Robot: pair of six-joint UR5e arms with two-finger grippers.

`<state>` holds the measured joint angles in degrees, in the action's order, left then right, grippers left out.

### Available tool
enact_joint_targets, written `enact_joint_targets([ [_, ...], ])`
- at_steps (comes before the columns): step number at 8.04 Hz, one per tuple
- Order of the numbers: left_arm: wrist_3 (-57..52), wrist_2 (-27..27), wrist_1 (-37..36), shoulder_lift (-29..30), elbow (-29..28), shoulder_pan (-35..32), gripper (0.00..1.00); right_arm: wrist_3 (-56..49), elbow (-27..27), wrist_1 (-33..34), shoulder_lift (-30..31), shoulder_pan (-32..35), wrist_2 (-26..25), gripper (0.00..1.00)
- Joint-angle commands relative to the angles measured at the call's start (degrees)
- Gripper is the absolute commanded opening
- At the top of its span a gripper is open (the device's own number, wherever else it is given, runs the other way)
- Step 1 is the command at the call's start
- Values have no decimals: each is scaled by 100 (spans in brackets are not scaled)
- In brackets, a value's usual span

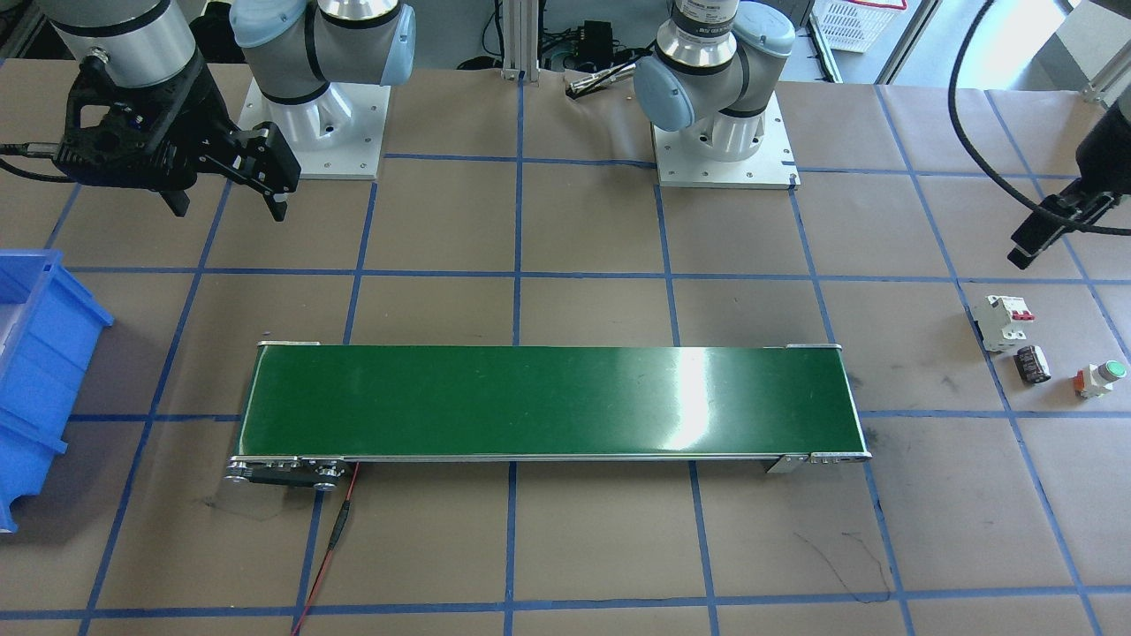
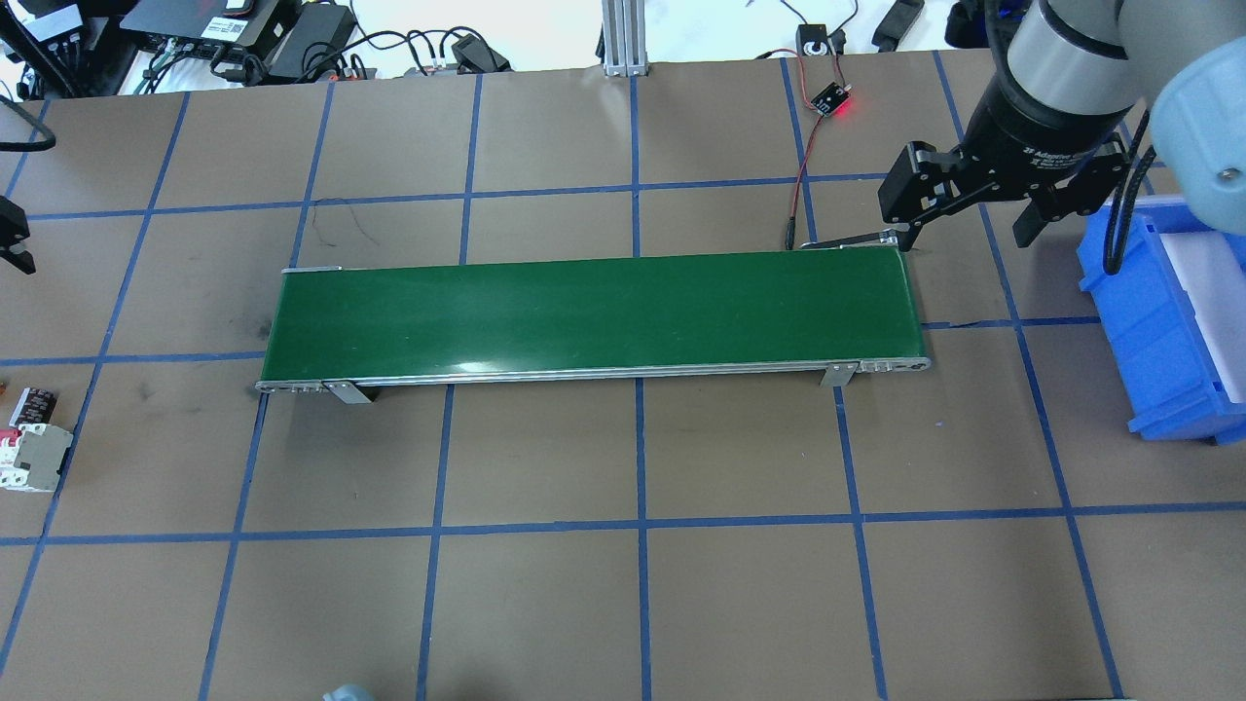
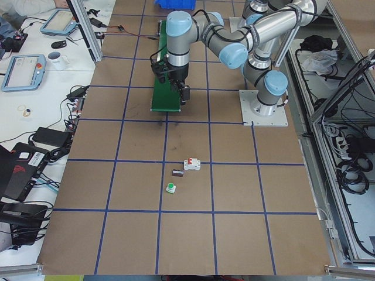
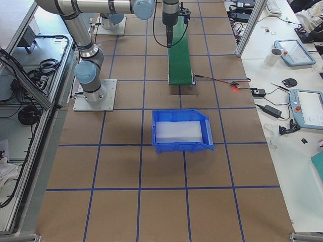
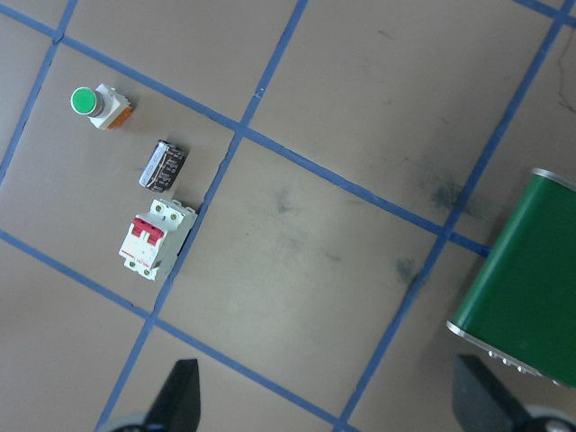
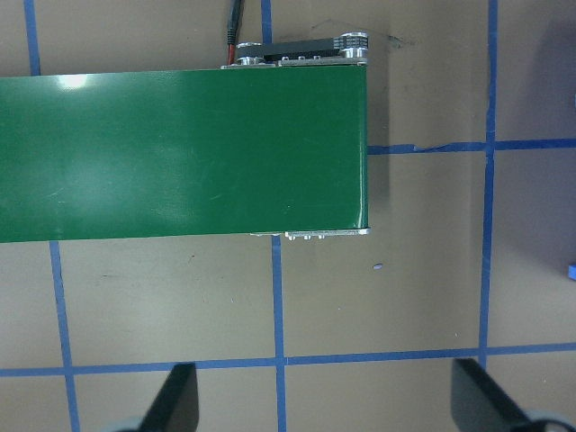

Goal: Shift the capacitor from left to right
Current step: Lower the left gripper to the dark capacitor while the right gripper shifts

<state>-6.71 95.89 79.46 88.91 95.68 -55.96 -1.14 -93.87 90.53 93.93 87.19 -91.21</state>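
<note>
The left gripper (image 5: pixel 328 400) hangs high, fingers (image 5: pixel 183 396) spread wide, holding nothing. In its wrist view the capacitor (image 5: pixel 163 166) lies on the table (image 5: pixel 315 225) at ten o'clock, the breaker (image 5: pixel 155 245) just beside it at six, the push button (image 5: pixel 97 103) near at eleven. Best to centre over it, straddle the barrel and keep clear of the breaker. On the right gripper (image 2: pixel 969 234), fingers are apart too.

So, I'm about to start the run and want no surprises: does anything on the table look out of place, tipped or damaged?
Nothing stands out. The capacitor lies on its side between the breaker and the push button, all in one grid square. The conveyor belt looks undamaged, with only light scuffs on the paper around it.
</note>
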Motion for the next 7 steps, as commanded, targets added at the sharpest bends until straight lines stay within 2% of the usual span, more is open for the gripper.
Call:
enact_joint_targets([
  [1, -1336, -614, -926, 643, 3, 1154, 100, 17, 9, 78, -6, -26, -45, 100],
  [3, -2653, -1035, -1458, 1143, 47, 1648, 100, 8, 0, 149, -67, -18, 33, 100],
  [4, -3373, -1037, -1555, 1416, 47, 1911, 100, 9, -17, 88, -68, -9, 33, 100],
  [6, -4448, -1028, -2491, 1821, 65, 2010, 100, 9, -61, 26, -146, 0, 42, 100],
  [7, -4731, -1045, -2505, 1918, 222, 2019, 100, -9, -70, 52, -260, 0, 42, 100],
])
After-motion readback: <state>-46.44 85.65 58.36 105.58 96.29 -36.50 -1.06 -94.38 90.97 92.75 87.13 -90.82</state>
